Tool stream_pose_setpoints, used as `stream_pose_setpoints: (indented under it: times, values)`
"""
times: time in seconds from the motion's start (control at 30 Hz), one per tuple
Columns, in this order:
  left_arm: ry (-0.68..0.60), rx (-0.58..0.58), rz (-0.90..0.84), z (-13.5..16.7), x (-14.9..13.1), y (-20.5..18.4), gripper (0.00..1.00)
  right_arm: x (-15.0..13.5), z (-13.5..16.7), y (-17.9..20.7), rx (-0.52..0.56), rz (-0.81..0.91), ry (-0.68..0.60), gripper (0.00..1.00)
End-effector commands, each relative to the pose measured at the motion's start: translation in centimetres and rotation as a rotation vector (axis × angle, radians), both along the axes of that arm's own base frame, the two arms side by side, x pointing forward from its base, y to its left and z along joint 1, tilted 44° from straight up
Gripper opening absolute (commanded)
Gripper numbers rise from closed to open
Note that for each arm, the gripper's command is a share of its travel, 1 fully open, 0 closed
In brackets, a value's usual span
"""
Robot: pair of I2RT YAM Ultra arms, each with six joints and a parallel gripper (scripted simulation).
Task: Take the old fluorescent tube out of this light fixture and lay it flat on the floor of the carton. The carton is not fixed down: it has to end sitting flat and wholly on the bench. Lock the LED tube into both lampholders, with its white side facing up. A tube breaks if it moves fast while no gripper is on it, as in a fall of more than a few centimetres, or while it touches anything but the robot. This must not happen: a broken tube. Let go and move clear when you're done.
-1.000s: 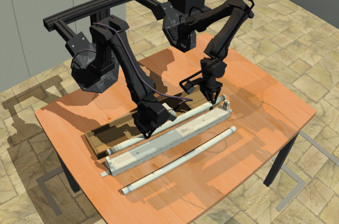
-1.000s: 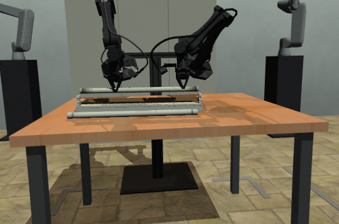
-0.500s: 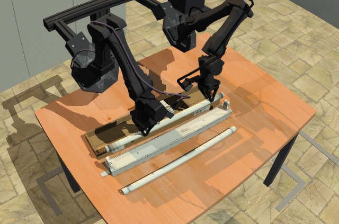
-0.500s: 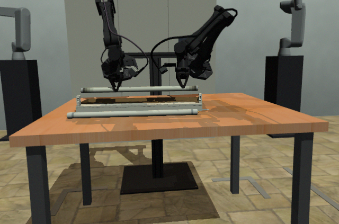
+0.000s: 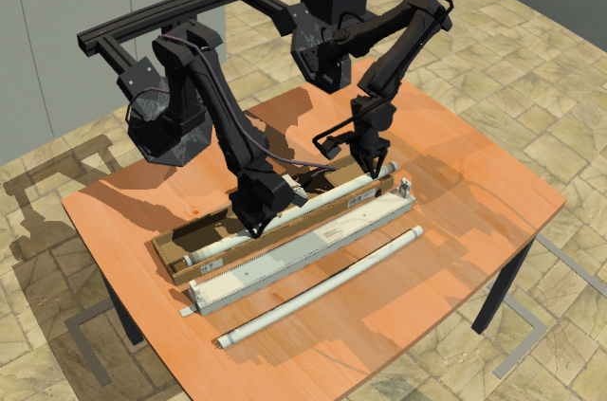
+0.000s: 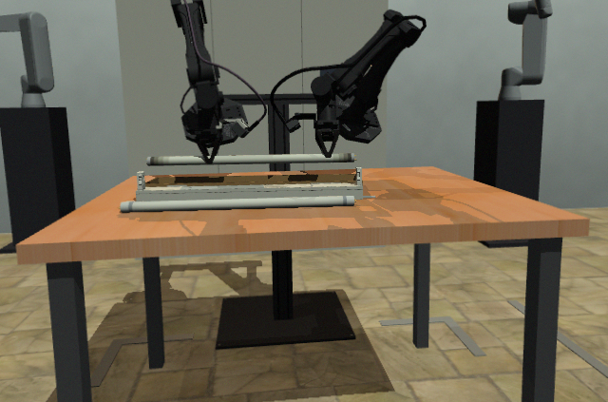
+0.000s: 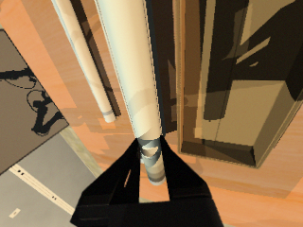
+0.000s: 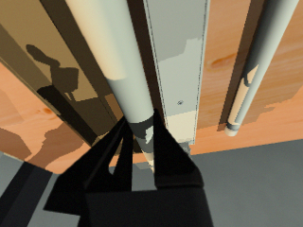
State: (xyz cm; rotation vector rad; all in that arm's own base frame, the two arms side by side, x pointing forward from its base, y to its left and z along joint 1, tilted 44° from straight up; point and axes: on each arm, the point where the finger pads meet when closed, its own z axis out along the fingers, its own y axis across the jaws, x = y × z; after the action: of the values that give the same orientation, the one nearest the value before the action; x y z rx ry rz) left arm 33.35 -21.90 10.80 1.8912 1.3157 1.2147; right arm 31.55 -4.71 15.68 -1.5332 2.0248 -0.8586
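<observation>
The old fluorescent tube (image 5: 319,202) (image 6: 270,159) (image 7: 128,61) (image 8: 114,61) has darkened ends and hangs about level in the air. In the top view it overlaps the open carton (image 5: 235,260); in the exterior view it is clearly above the carton's rim. My left gripper (image 5: 375,175) (image 6: 328,154) (image 7: 150,140) is shut on it near one end. My right gripper (image 5: 255,234) (image 6: 209,160) (image 8: 142,114) is shut on it nearer the other end. The light fixture (image 5: 294,249) (image 6: 245,194) has an empty lampholder (image 5: 405,187) (image 6: 141,180) at each end. The LED tube (image 5: 319,288) (image 6: 236,203) lies on the bench.
The carton stands on the bench (image 5: 466,200) between the fixture and the arm bases, close beside the fixture. The LED tube lies on the fixture's other side, roughly parallel to it. A small tab (image 5: 187,311) sticks out at one fixture end. Arm shadows darken parts of the carton.
</observation>
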Motion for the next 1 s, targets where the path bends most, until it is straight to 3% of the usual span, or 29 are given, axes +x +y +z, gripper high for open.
stream_pose_setpoints:
  times: [0.0,0.33,0.43,0.57,0.7,0.97]
  values:
    - [-0.017,-0.036,-0.026,0.4,-1.1,-0.7,0.11,-0.2,0.2,0.8,0.013,0.014,-0.035,0.11]
    - [0.003,-0.017,-0.039,-1.0,-2.3,-0.2,0.11,-1.3,-0.8,1.2,0.02,0.02,-0.028,0.11]
    - [-0.017,-0.032,-0.053,0.8,-1.6,-1.5,0.11,-0.6,1.2,1.3,0.018,0.024,-0.072,0.11]
    - [0.023,0.007,-0.042,-2.3,-2.6,-0.1,0.11,-1.4,-1.1,1.3,0.021,0.023,-0.033,0.11]
    - [-0.008,-0.038,-0.04,-0.8,-2.5,-0.3,0.11,-1.5,-1.0,1.3,0.021,0.021,-0.039,0.11]
    - [-0.019,-0.035,-0.028,-1.1,-3.0,0.2,0.11,-2.1,-1.7,1.2,0.011,0.007,-0.036,0.11]
